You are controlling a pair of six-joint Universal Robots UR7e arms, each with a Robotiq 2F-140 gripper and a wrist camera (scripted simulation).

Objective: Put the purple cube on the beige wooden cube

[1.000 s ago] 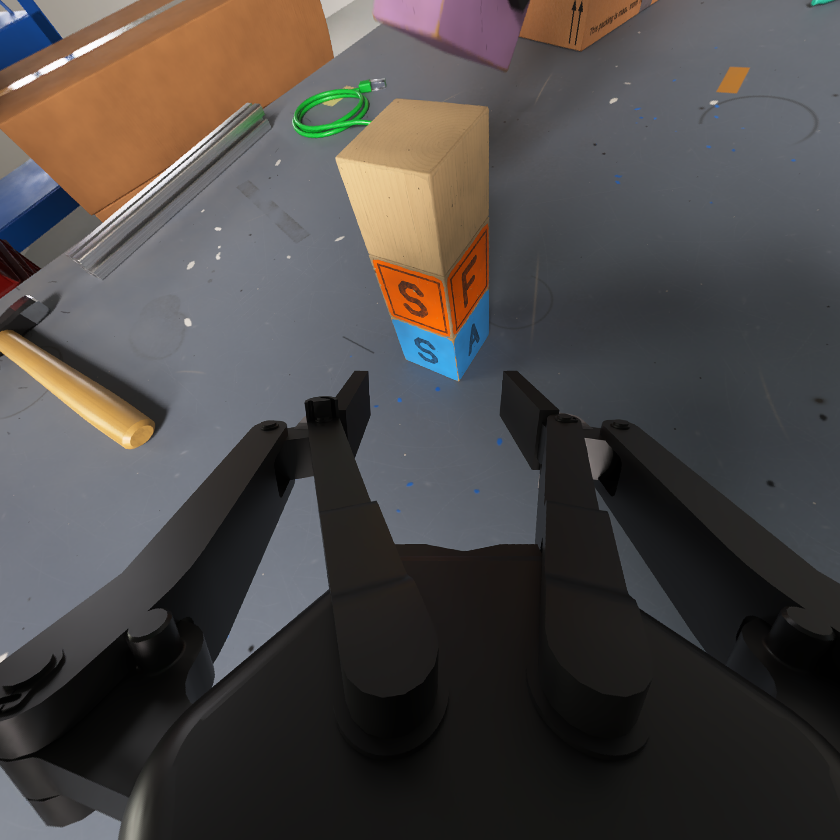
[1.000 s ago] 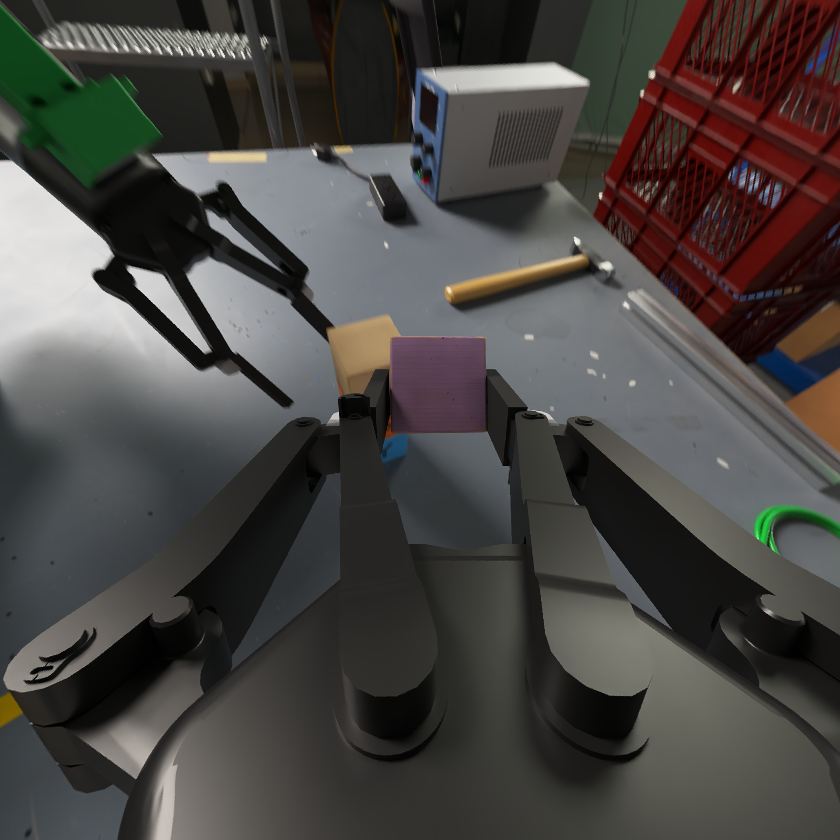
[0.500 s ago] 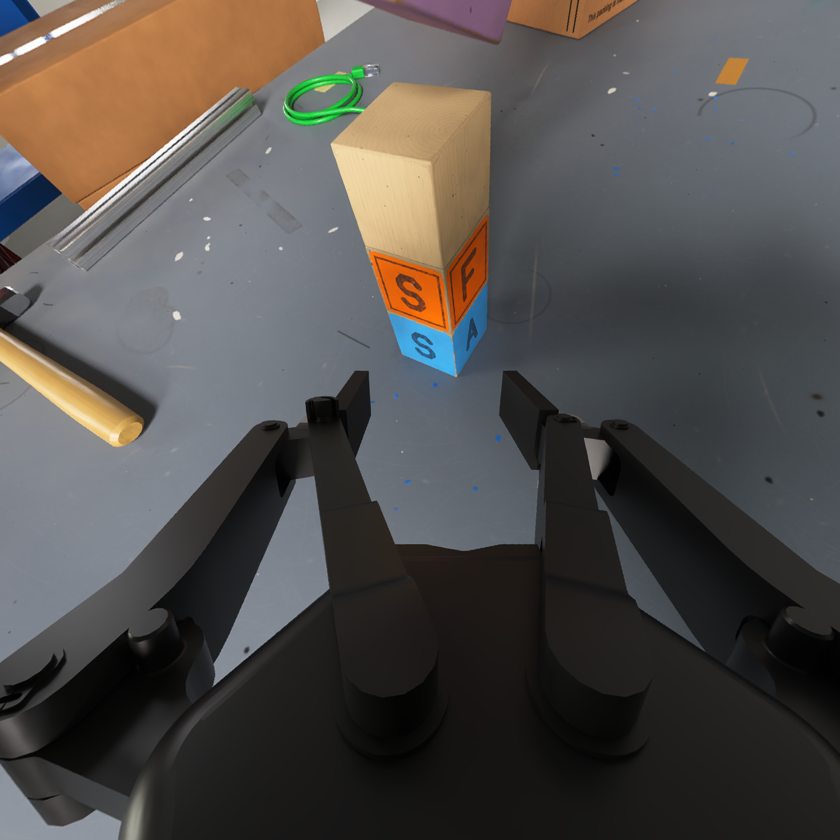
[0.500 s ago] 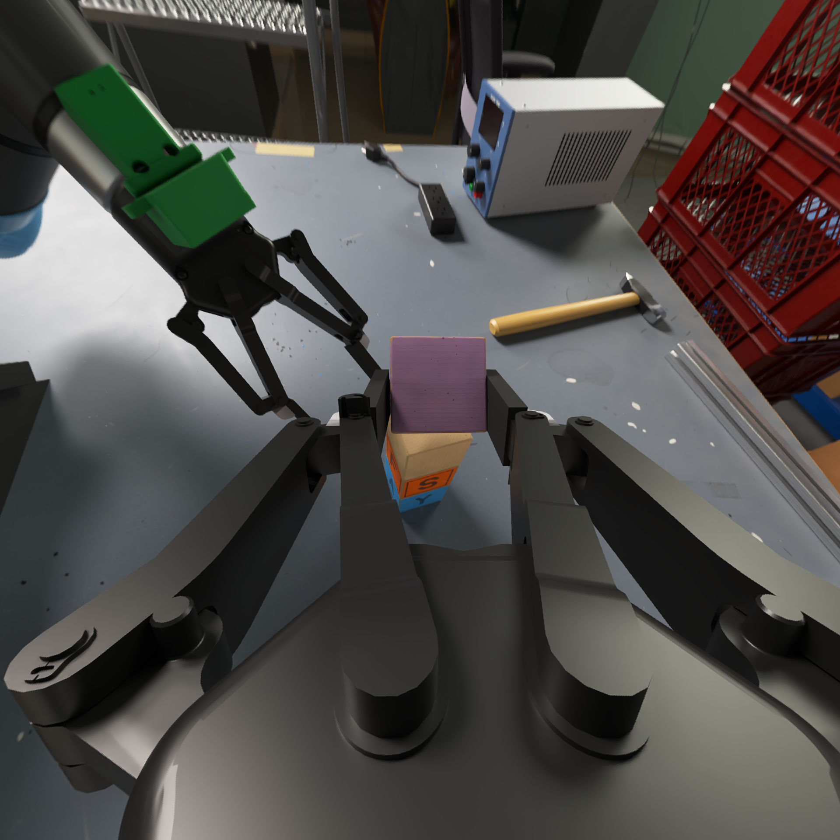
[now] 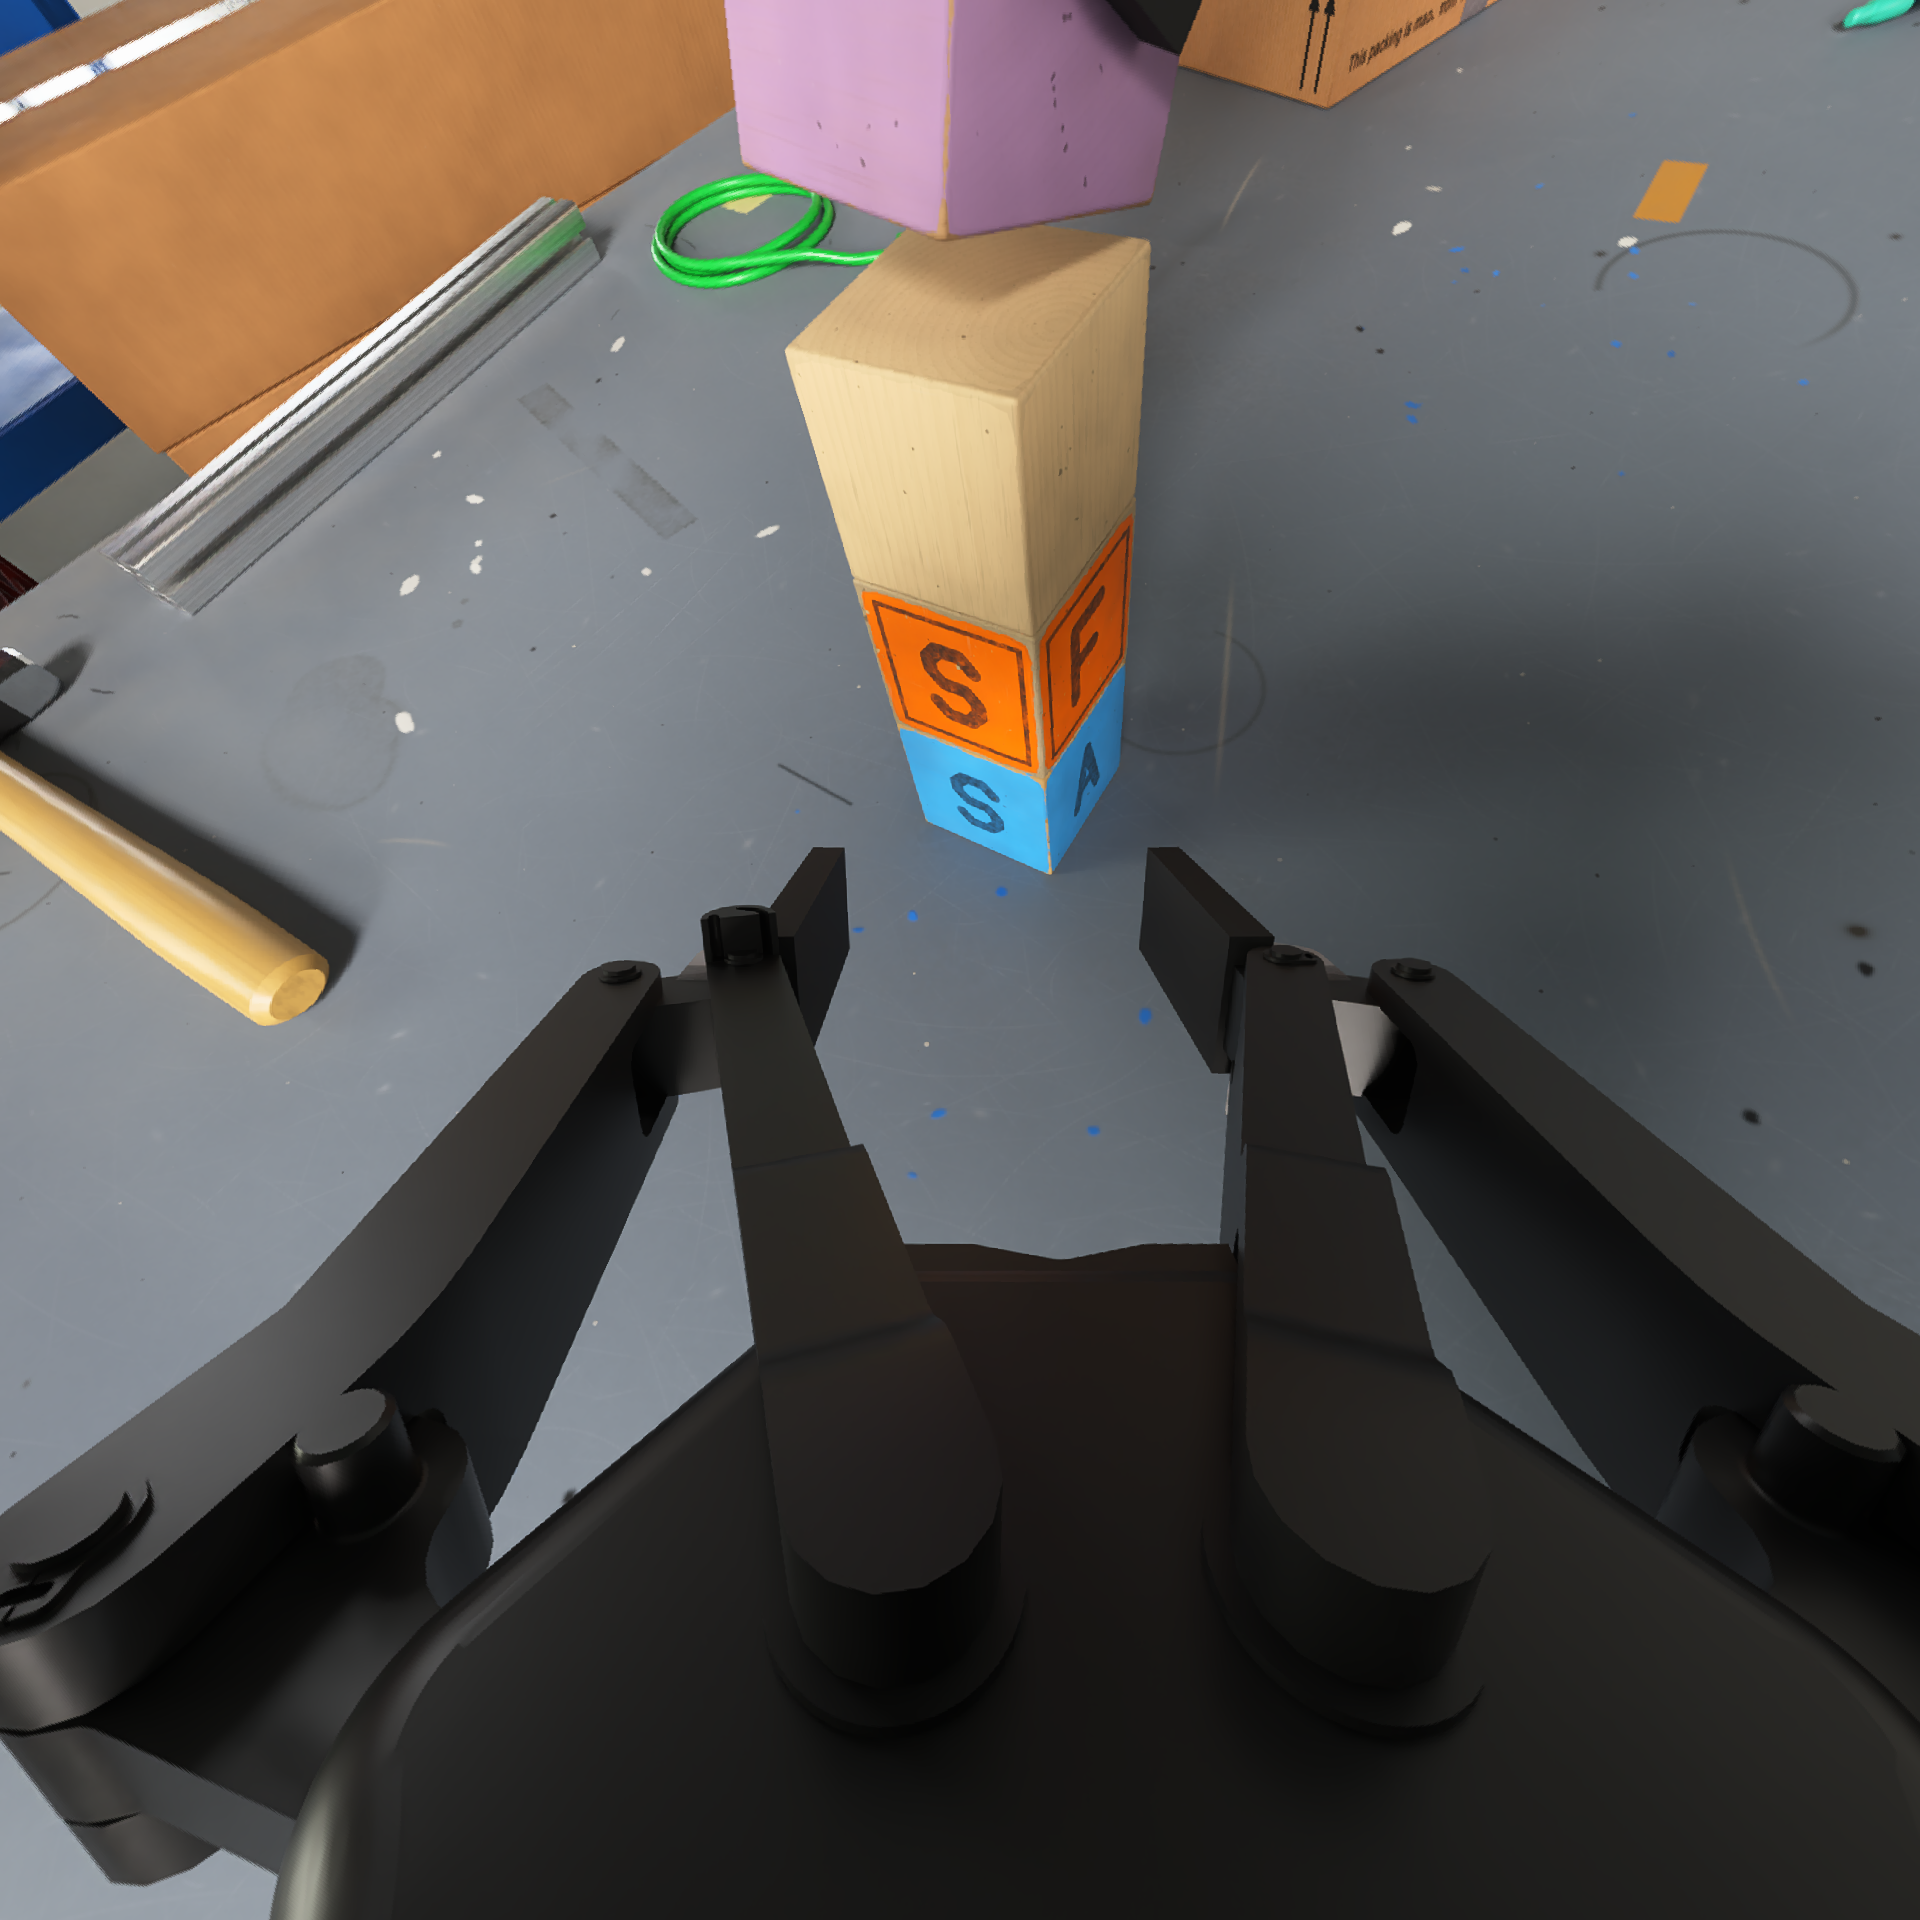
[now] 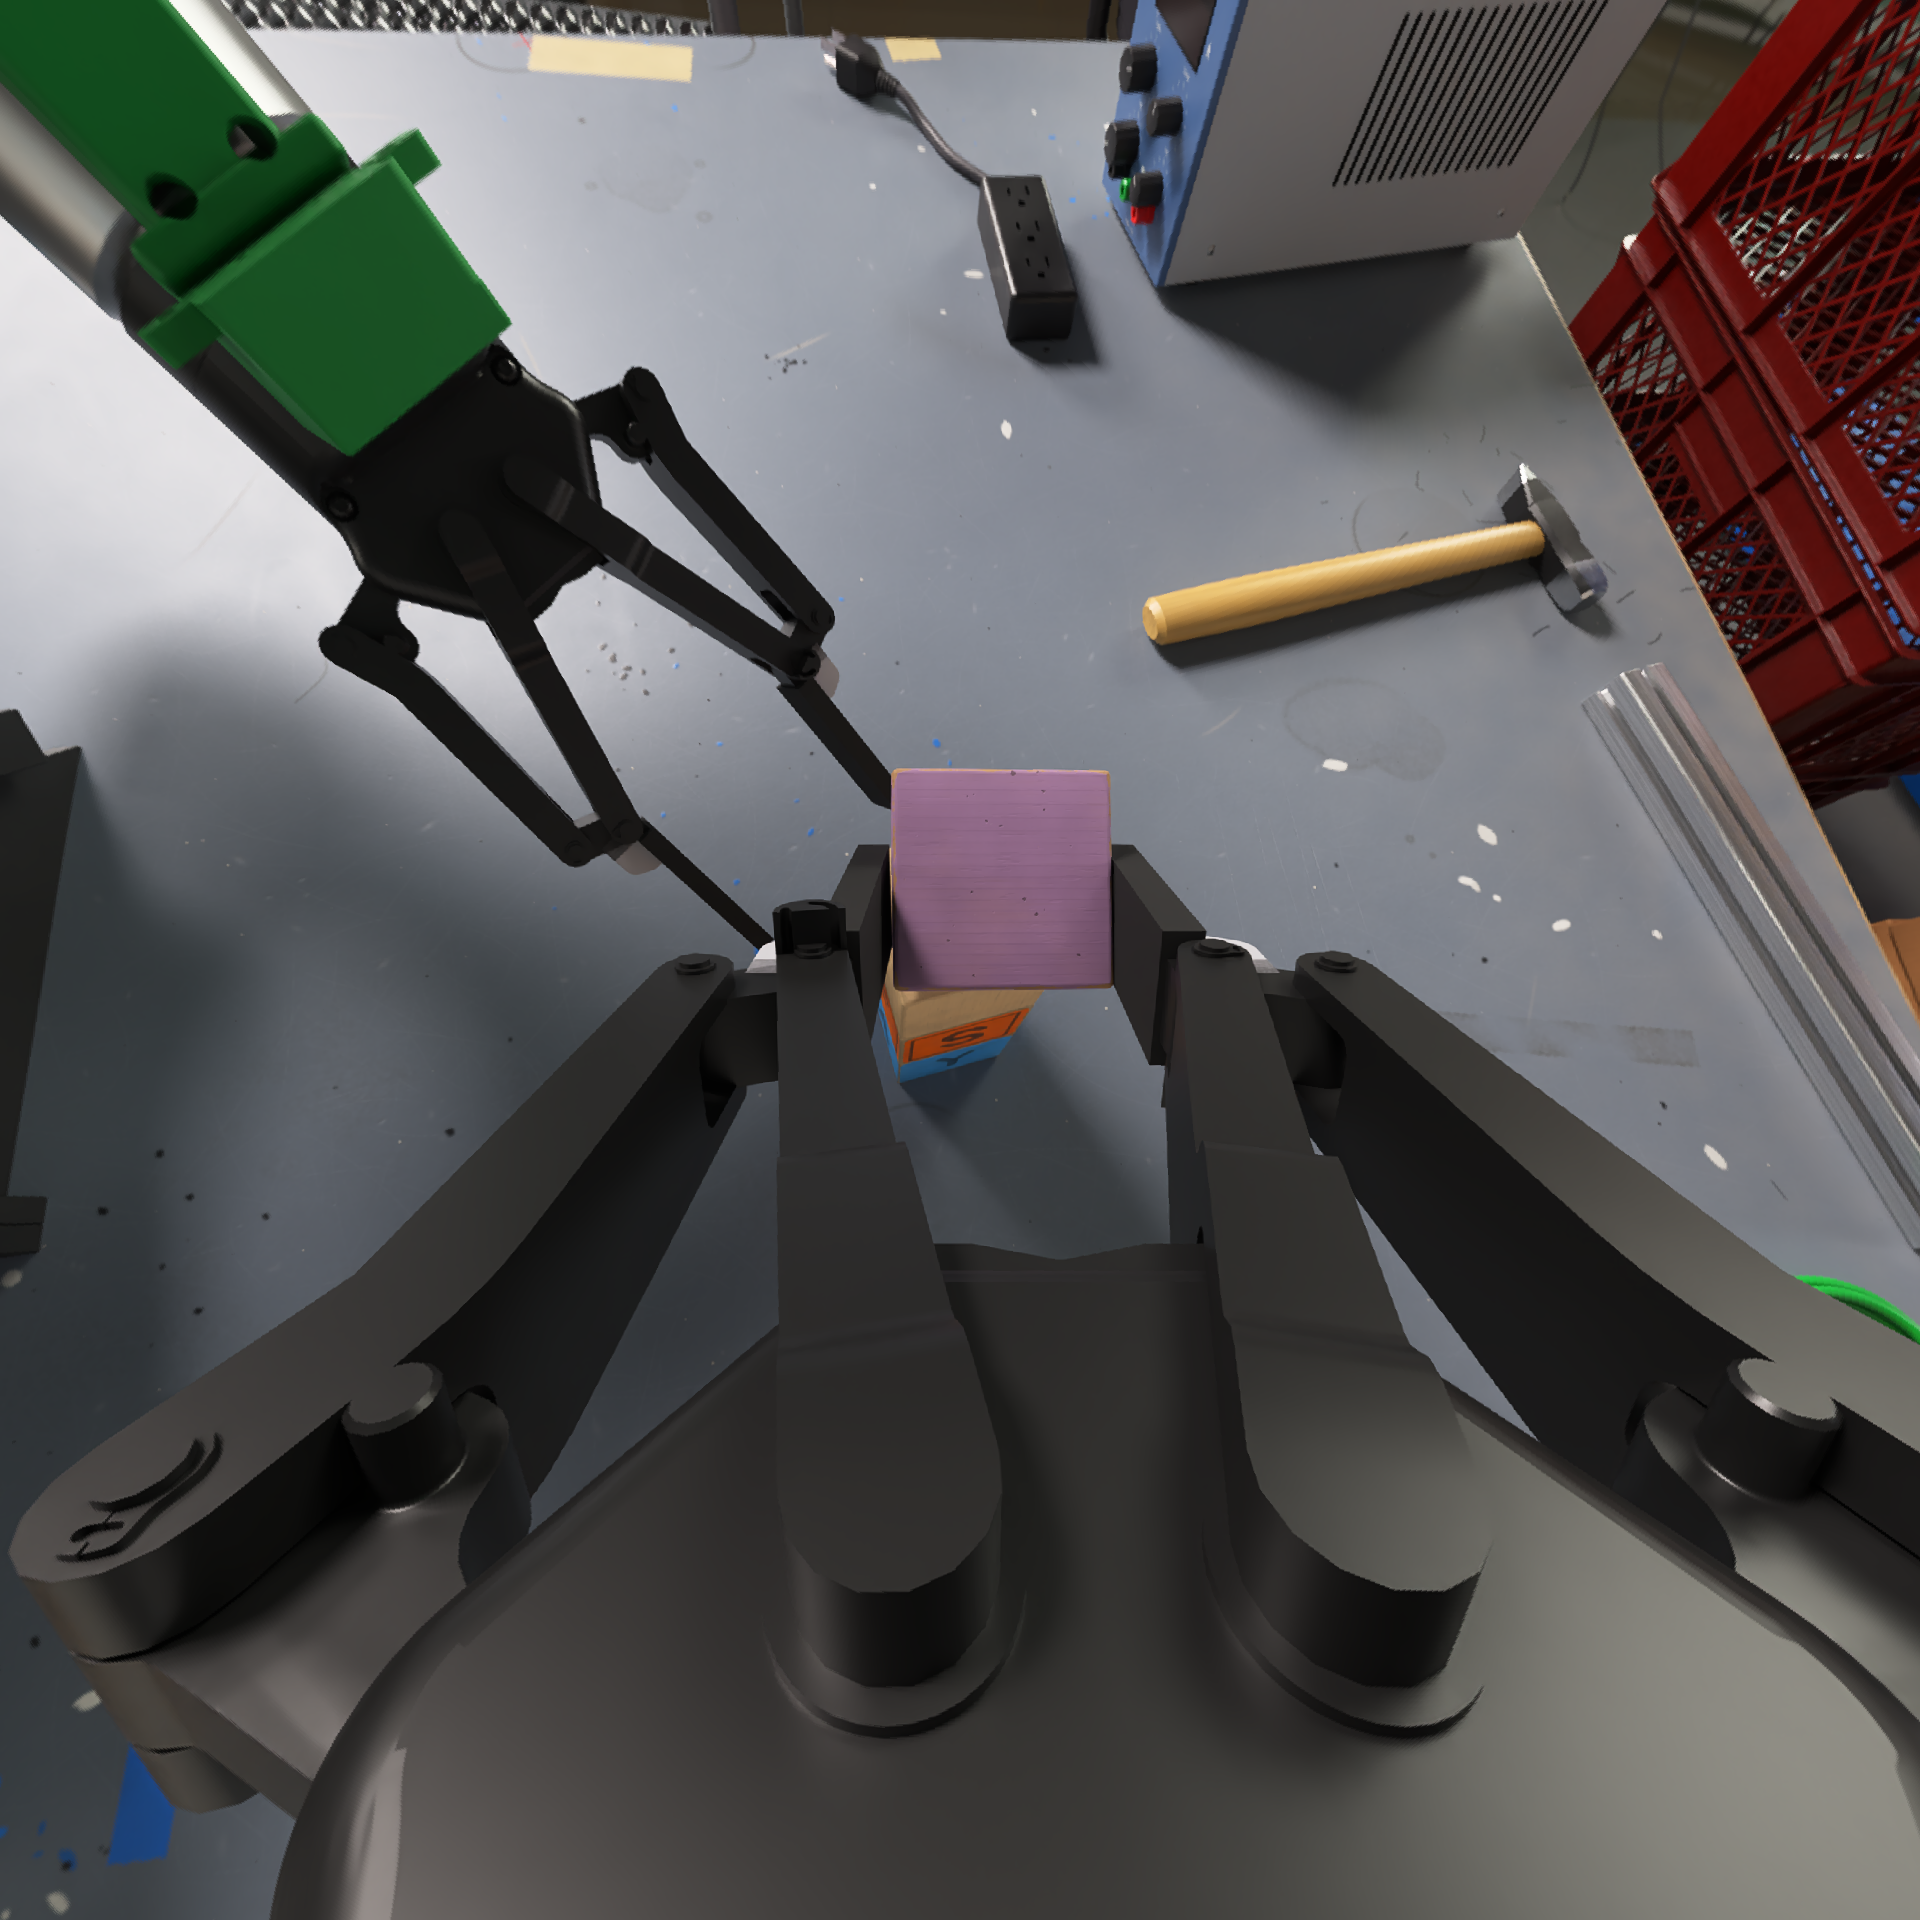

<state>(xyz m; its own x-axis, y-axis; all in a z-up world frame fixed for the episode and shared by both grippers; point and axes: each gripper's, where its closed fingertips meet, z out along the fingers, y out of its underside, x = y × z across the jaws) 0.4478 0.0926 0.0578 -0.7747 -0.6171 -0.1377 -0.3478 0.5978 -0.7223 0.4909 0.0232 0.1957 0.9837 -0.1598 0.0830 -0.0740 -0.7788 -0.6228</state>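
Note:
The beige wooden cube (image 5: pixel 977 436) tops a stack on an orange lettered cube (image 5: pixel 997 675) and a blue lettered cube (image 5: pixel 1013 805). My right gripper (image 6: pixel 1000 914) is shut on the purple cube (image 6: pixel 1000 878) and holds it just above the beige cube, whose front edge (image 6: pixel 961 1006) peeks out below. In the left wrist view the purple cube (image 5: pixel 945 104) hangs right over the stack, close to its top. My left gripper (image 5: pixel 992 914) is open and empty, just in front of the stack; it also shows in the right wrist view (image 6: pixel 821 852).
A hammer (image 5: pixel 156 894) lies left of the stack in the left wrist view, right of it in the right wrist view (image 6: pixel 1361 566). A green cable (image 5: pixel 743 229), an aluminium rail (image 5: pixel 353 405) and cardboard boxes (image 5: pixel 312 197) sit behind. A power strip (image 6: pixel 1029 260), a power supply (image 6: pixel 1351 125) and red crates (image 6: pixel 1787 364) stand far off.
My right gripper has lowered the purple cube over the stack, close above the beige cube. My left gripper stays open in front of the stack.

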